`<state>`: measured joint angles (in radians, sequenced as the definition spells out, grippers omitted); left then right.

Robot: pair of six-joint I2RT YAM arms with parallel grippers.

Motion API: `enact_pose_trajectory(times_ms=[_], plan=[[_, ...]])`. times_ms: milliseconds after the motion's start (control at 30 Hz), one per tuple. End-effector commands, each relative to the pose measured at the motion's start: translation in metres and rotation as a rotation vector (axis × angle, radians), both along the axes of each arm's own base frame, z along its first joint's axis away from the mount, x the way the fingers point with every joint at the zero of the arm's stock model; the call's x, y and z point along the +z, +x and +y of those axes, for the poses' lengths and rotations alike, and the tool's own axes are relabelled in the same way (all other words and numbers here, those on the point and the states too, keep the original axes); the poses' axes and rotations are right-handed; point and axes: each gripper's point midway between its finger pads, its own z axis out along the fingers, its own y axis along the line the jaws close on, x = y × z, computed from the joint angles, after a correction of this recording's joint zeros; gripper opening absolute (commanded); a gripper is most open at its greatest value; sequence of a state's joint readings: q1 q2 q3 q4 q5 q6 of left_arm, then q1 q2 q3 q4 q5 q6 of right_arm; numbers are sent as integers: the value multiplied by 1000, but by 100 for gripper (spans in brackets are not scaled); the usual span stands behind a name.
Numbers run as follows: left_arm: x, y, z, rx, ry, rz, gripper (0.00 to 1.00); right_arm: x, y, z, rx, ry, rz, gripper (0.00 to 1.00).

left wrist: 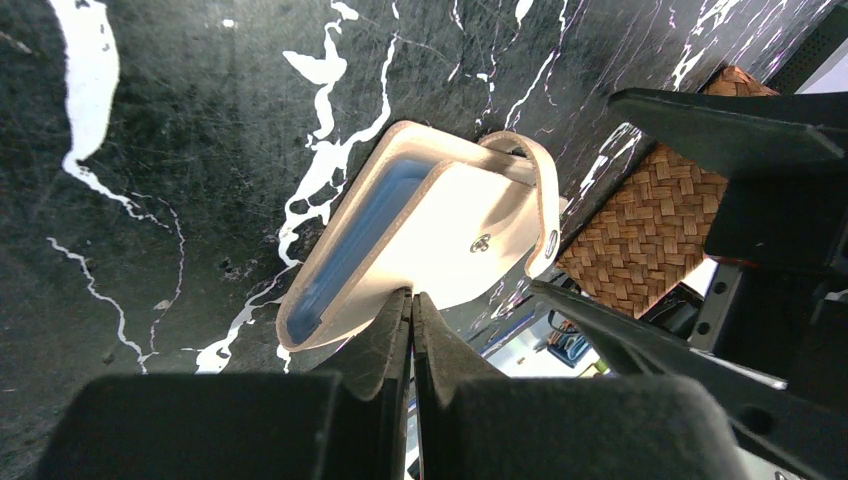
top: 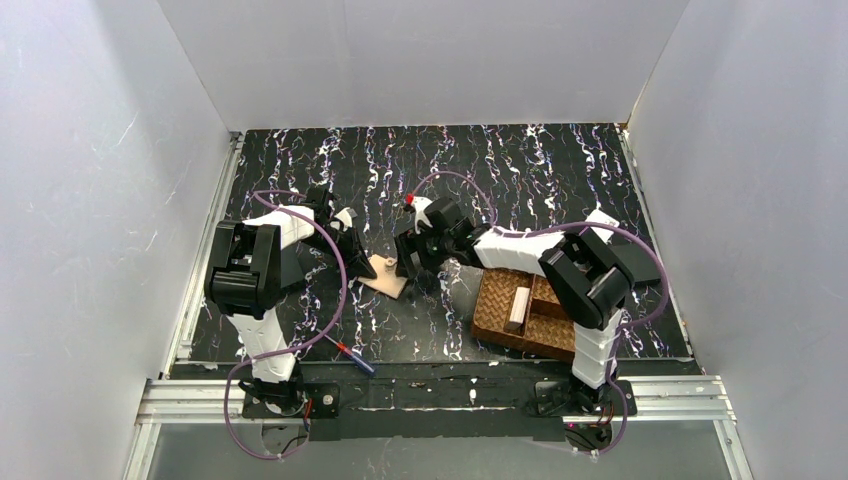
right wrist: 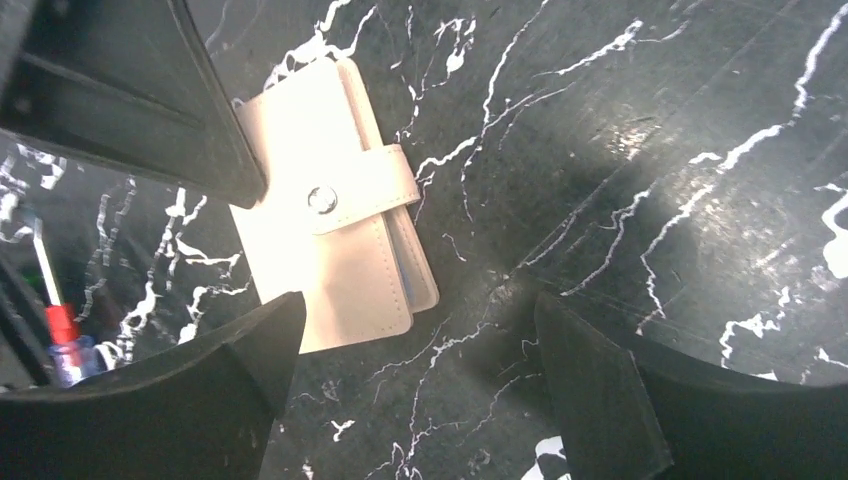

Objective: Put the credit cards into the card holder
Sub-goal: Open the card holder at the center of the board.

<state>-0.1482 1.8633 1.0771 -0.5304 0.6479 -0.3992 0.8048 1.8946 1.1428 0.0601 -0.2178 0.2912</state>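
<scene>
Right now the cream card holder [top: 385, 281] lies with its strap unfastened on the marbled surface [top: 520, 160] between my two arms. My left pincer [left wrist: 411, 297] is closed, its tips at the holder's edge. My right pincer [right wrist: 418, 310] gapes wide just beside it.

**Top external view:** a fixed camera high above and behind the arm bases looks down and forward over the whole counter [top: 500, 160], far enough off to take in both arms and the white walls. **Left wrist view:** the camera sits behind the left tool [left wrist: 411, 300] and aims steeply down at close range, with its own fingers along the lower edge. **Right wrist view:** the camera sits likewise behind the right tool [right wrist: 418, 305], close above the counter. All three views share the card holder [top: 388, 282]. The top and left wrist views also share the woven basket [left wrist: 650, 230], and the top and right wrist views share the screwdriver [right wrist: 60, 330].
</scene>
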Motion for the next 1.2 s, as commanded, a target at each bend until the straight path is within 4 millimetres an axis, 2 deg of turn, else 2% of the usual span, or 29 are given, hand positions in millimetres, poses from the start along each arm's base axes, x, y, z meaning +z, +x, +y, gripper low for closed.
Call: enact_pose_trajectory(times_ms=[0,133,300,433,500,667,733,767,833,1000,1067,1167], plan=[[-26,-22,21,-47,157,47,0,8,12,18,57,-35,-139,93],[-27,-22,21,-51,159,48,0,12,18,30,62,-38,-217,91],[-27,-22,22,-52,161,45,0,17,46,30,-42,-70,-284,67],[-26,-22,22,-60,172,32,0,35,53,40,-52,-12,-322,61],[-25,-23,21,-70,178,22,0,37,52,46,-32,13,-319,55],[-20,-21,20,-80,182,-1,0,38,50,49,-45,33,-286,23],[-16,-19,18,-81,174,-19,0,44,49,47,-57,42,-287,7],[-12,-18,17,-81,167,-37,0,49,49,44,-73,41,-286,2],[1,-13,15,-77,152,-111,4,62,53,33,-135,22,-299,1],[39,-2,11,-35,106,-334,29,115,53,4,-241,14,-352,1],[47,-3,9,-13,84,-364,34,131,49,2,-247,43,-353,1],[54,-12,1,19,21,-336,39,139,38,6,-236,86,-324,1]])
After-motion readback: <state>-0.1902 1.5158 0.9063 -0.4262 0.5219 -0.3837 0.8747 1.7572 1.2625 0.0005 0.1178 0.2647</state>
